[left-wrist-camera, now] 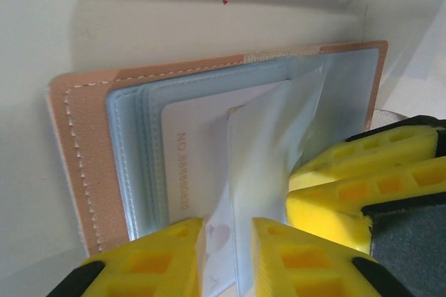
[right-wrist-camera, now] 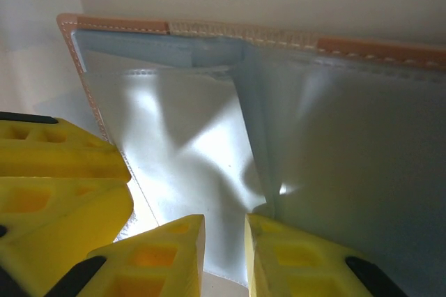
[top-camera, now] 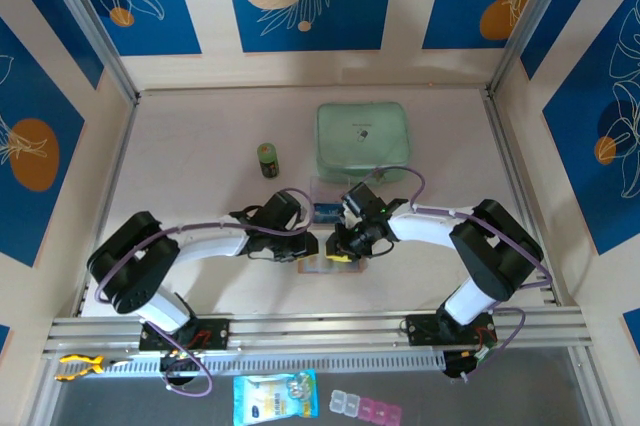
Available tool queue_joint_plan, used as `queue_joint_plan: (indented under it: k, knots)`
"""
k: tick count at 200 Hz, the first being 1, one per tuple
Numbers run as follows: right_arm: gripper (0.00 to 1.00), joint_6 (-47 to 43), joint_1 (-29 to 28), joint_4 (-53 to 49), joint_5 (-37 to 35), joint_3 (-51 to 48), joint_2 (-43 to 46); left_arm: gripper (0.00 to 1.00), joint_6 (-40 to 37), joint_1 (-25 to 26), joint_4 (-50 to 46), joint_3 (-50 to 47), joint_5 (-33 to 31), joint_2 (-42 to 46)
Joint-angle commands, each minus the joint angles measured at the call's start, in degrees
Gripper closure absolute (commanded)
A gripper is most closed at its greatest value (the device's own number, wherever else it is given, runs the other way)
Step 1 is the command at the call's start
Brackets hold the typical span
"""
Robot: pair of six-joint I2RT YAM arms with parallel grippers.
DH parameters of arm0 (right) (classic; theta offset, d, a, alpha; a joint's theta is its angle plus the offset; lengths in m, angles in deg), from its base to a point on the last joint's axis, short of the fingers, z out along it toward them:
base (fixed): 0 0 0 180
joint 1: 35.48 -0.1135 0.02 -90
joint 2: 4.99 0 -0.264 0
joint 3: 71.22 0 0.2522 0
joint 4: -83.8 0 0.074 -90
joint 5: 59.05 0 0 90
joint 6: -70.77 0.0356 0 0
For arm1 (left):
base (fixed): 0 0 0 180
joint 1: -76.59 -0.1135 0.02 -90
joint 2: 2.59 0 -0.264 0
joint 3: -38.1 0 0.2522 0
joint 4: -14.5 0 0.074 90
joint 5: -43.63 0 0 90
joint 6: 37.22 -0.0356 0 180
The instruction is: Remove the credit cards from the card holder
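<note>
Bearing "NO" and digits, pale credit card (left-wrist-camera: 187, 161) inside tan card holder (left-wrist-camera: 78, 145).

Three cameras are watching: one overhead, two on wrists.
The top one is looking down from behind the arms (top-camera: 200, 241) over the whole tabletop (top-camera: 200, 146); the wrist cameras are facing each other, very close, across the open holder (left-wrist-camera: 83, 143) both are sharing.
</note>
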Motion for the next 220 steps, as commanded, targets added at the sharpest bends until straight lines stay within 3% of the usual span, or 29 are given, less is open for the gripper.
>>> queue_joint_plan:
  k: [1, 141, 220]
  knots:
    - [0.77, 0.5, 0.2, -0.4, 1.2, -0.9, 1.6, 0.77, 1.1, 0.7, 1.5, 1.5, 1.3, -1.1]
    - [0.78, 0.8, 0.3, -0.3, 1.2, -1.2, 3.3, 0.84, 1.6, 1.2, 2.2, 2.4, 1.8, -1.7]
    - [0.76, -2.0, 1.7, -10.9, -5.4, 2.2, 10.8, 0.81, 0.5, 1.2, -1.3, 5.0, 1.9, 0.2]
